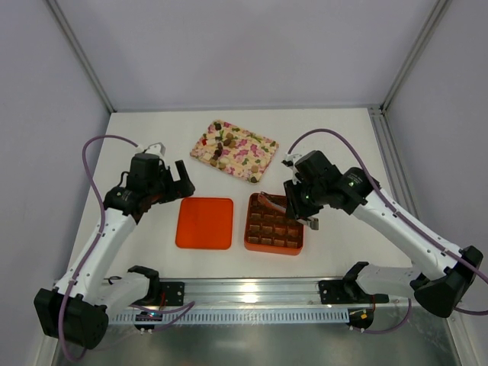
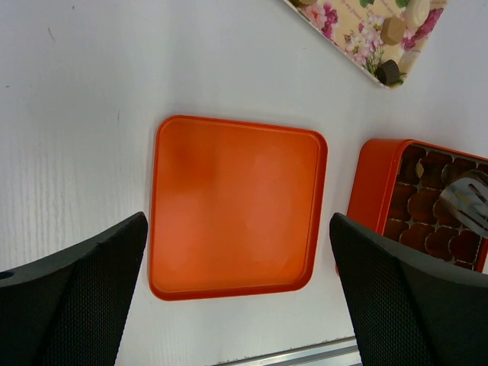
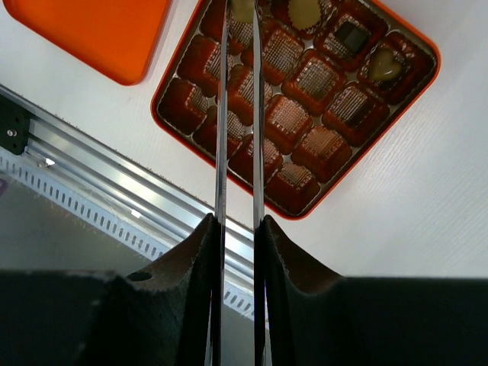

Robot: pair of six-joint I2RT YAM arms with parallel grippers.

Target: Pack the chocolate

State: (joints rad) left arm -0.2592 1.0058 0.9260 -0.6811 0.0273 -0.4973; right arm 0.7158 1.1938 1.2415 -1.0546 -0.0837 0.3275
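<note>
Several chocolate pieces lie on the pink floral tray at the back. The orange box holds a grid of brown cells; a tan heart, a dark square and a tan round piece sit in its far row. My right gripper is shut on metal tongs, whose blades reach over the box, with a tan piece between the tips. My left gripper hangs open above the orange lid, holding nothing.
The lid lies flat to the left of the box. An aluminium rail runs along the table's near edge. Frame posts and grey walls bound the white table.
</note>
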